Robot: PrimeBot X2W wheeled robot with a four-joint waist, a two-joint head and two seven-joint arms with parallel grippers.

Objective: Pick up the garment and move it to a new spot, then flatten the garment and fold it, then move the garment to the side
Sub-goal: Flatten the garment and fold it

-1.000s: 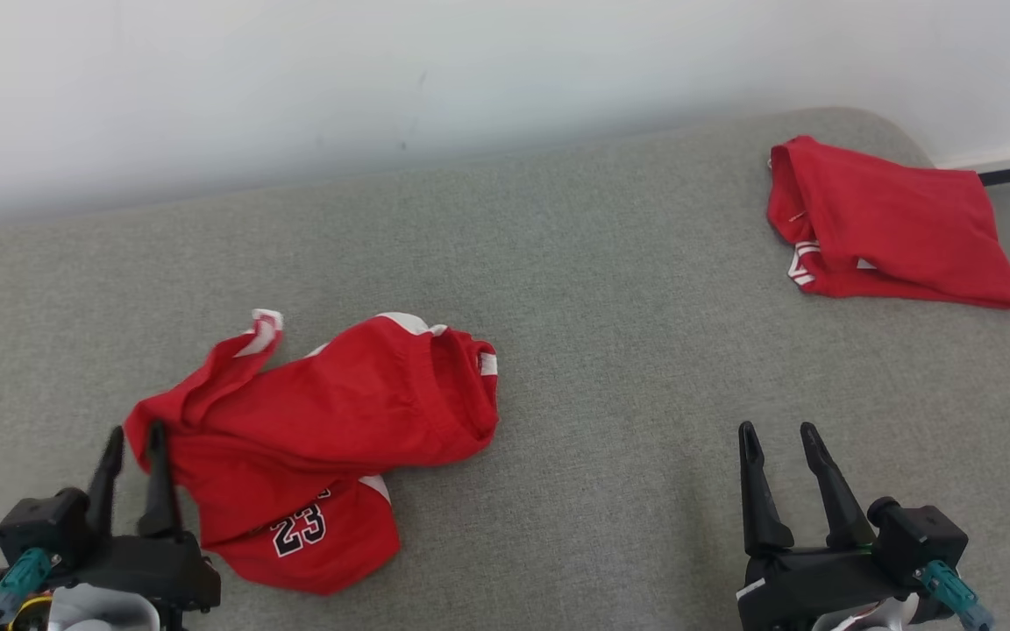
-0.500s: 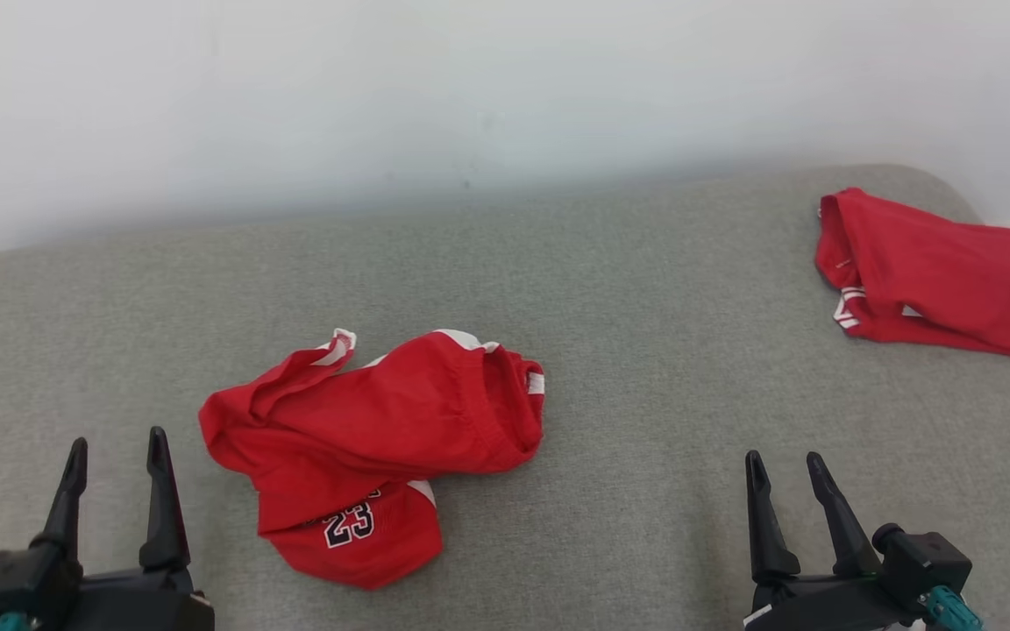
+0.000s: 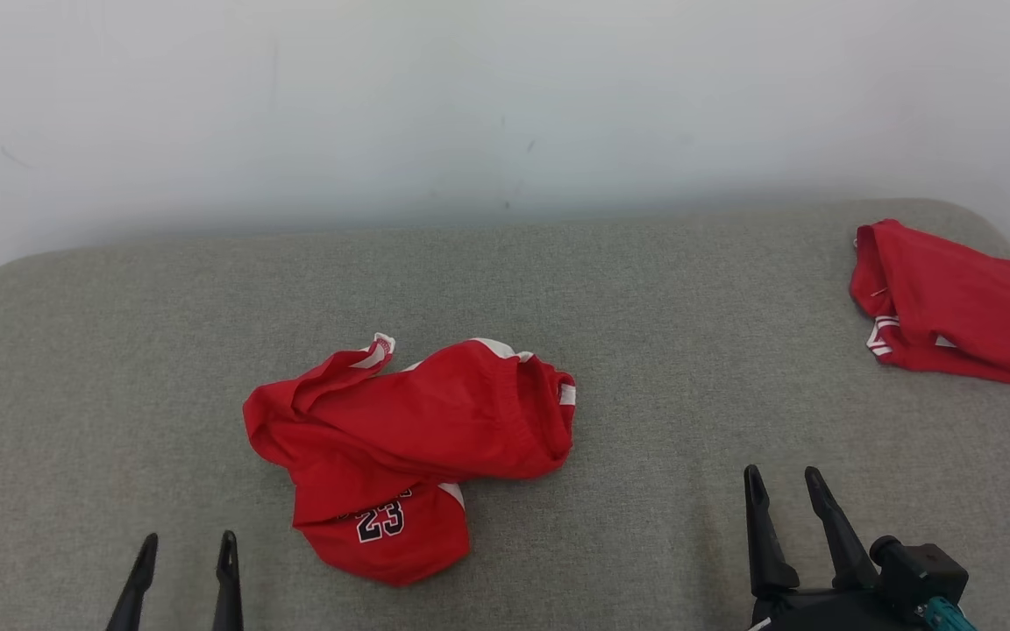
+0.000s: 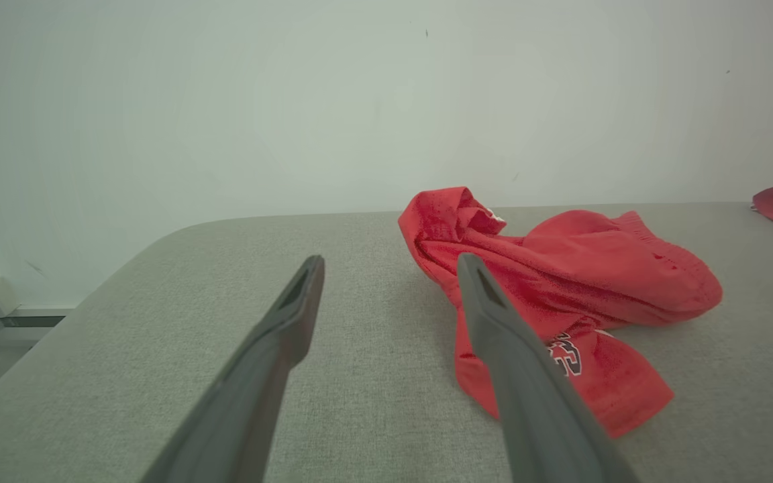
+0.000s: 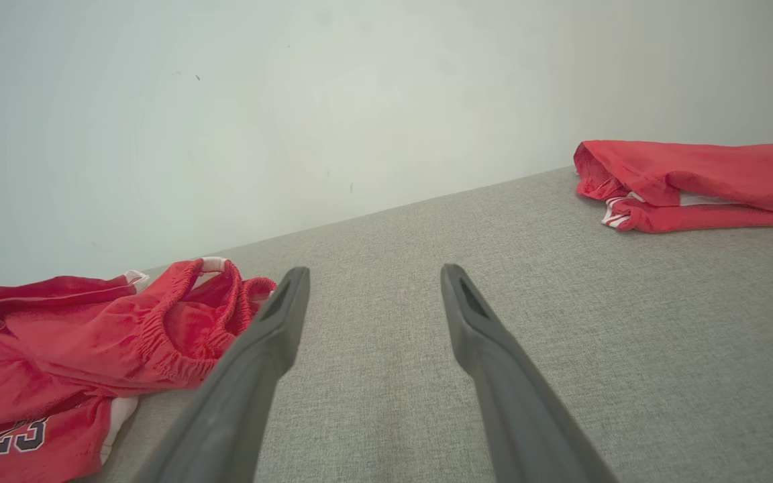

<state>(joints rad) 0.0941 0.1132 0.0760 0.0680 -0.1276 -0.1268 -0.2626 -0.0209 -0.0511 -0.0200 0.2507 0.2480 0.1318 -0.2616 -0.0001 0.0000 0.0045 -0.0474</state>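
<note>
Both your tools stand wide and empty: the left tool (image 3: pixel 188 538) low at the near edge, the right tool (image 3: pixel 781 473) well apart from it. The crumpled garment (image 3: pixel 408 438) lies near the middle of the grey surface (image 3: pixel 689 350), touching neither tool. I judge that flattening is the step in hand. Next you should grasp the waistband (image 3: pixel 549 412) and the numbered leg (image 3: pixel 382 535) and spread them, away from the folded garment (image 3: pixel 961 333).
</note>
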